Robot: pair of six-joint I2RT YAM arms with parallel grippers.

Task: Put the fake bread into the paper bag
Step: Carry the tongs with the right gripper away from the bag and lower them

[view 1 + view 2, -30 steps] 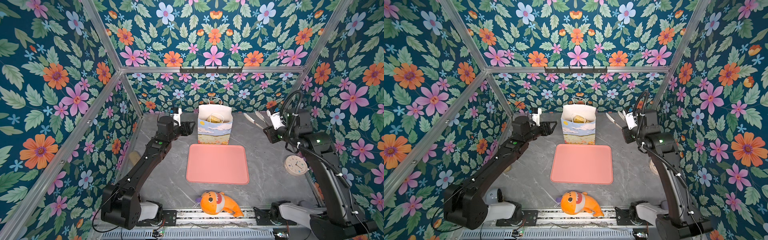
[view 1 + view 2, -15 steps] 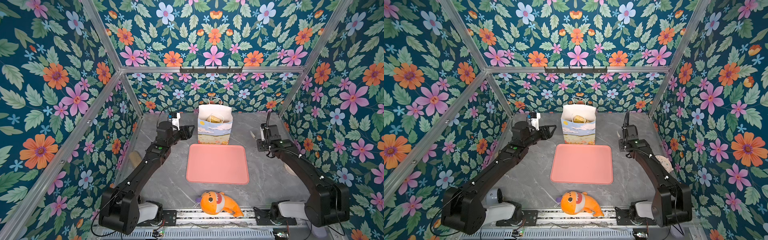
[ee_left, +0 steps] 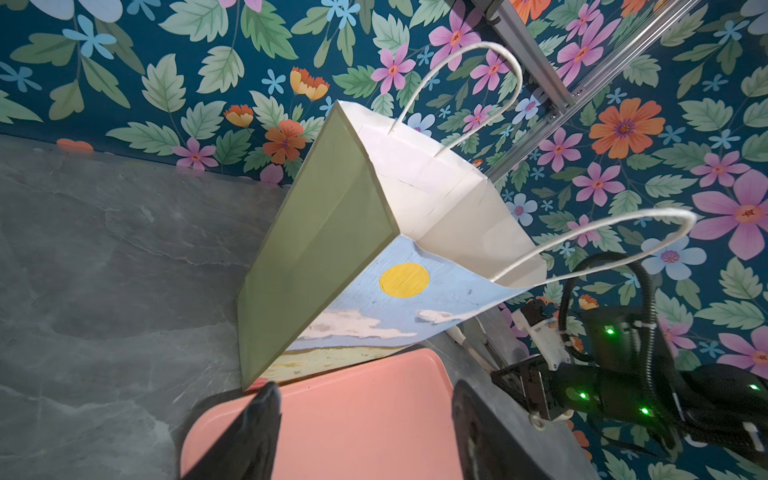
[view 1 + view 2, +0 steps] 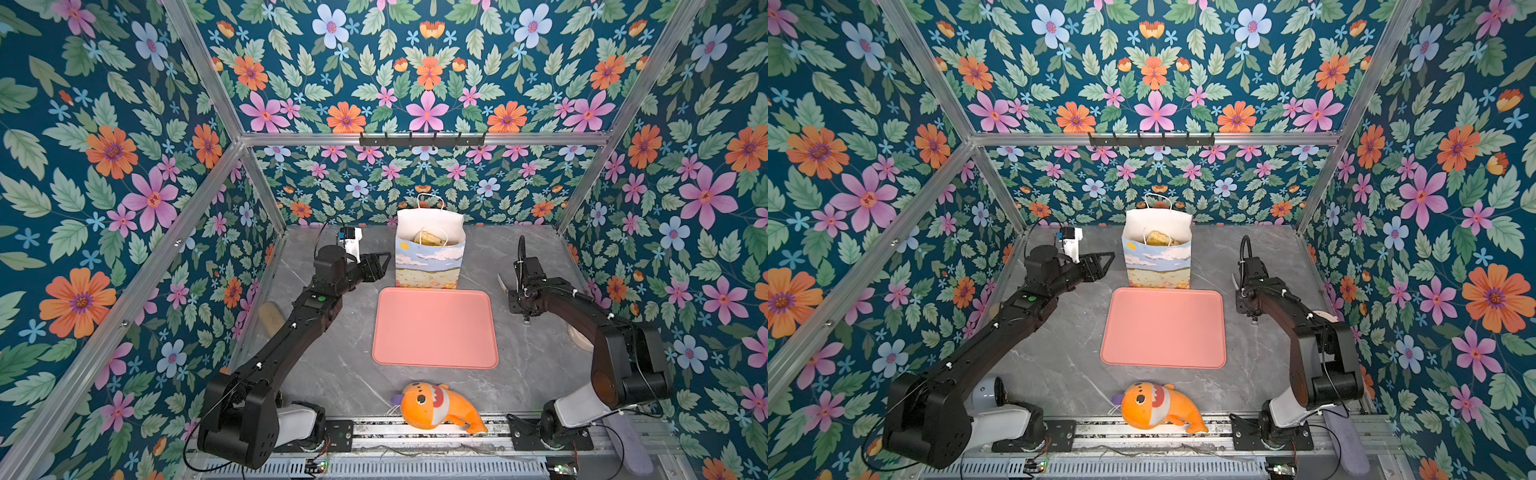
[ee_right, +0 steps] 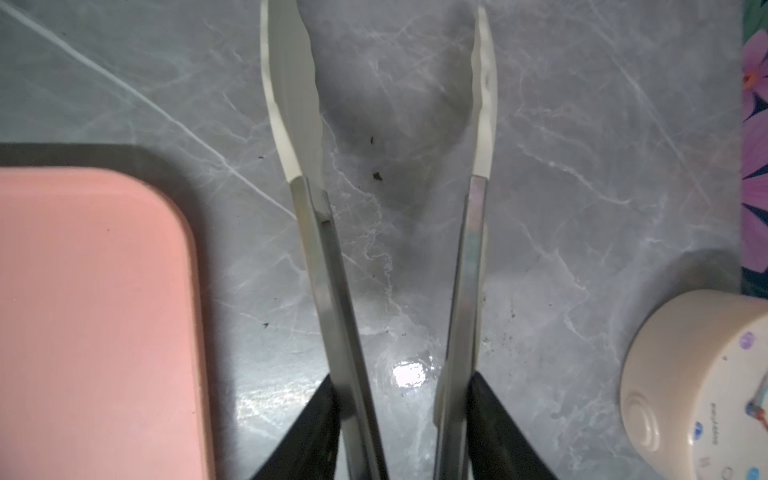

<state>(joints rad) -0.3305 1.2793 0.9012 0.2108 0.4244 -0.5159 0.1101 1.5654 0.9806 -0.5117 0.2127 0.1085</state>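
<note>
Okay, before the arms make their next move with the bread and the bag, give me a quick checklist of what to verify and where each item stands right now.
1. Is the paper bag upright with its mouth open: ok.
2. Is fake bread inside it: ok, though the count cannot be told.
3. Is the pink tray free of bread: ok.
4. Does the right gripper hold the tongs: ok; nothing between their tips.
5. Is the left gripper open and empty: ok, beside the bag.
6. Is bread left on the table: cannot tell; none shows, but the arms hide parts.
</note>
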